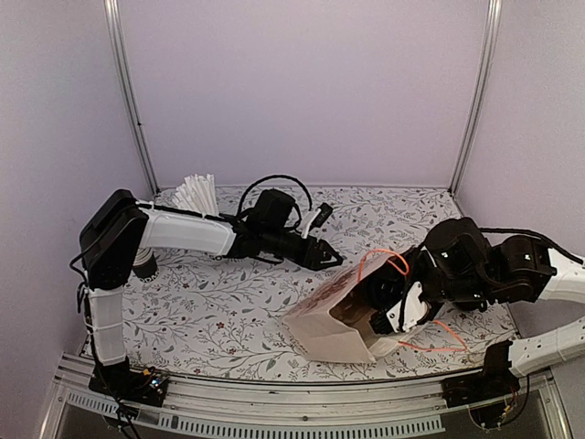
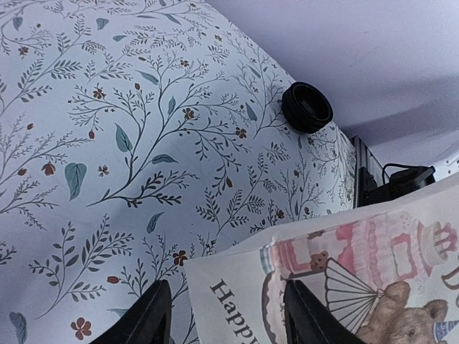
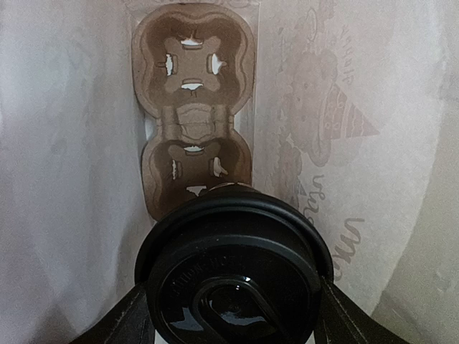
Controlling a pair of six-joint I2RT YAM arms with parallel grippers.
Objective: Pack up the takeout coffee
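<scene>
The takeout coffee [image 3: 233, 265], a black cup with a round black lid, sits between my right gripper's [image 3: 233, 319] fingers [image 3: 125, 322], which are shut on it. In the top view the right gripper [image 1: 388, 306] is inside the mouth of the white printed paper bag [image 1: 324, 325], which lies on its side. A brown cardboard cup carrier [image 3: 193, 107] stands at the bag's far end, just beyond the cup. My left gripper [image 1: 322, 251] is open and empty just above the bag's upper edge; the bag's printed corner [image 2: 315, 294] shows between its fingers [image 2: 154, 315].
The bag's orange handles [image 1: 384, 261] loop at its mouth. White straws in a holder [image 1: 196, 194] stand at the back left. A low stack of black lids [image 2: 307, 107] sits on the floral tablecloth [image 2: 129, 143]. Metal frame posts [image 1: 128, 91] flank the table.
</scene>
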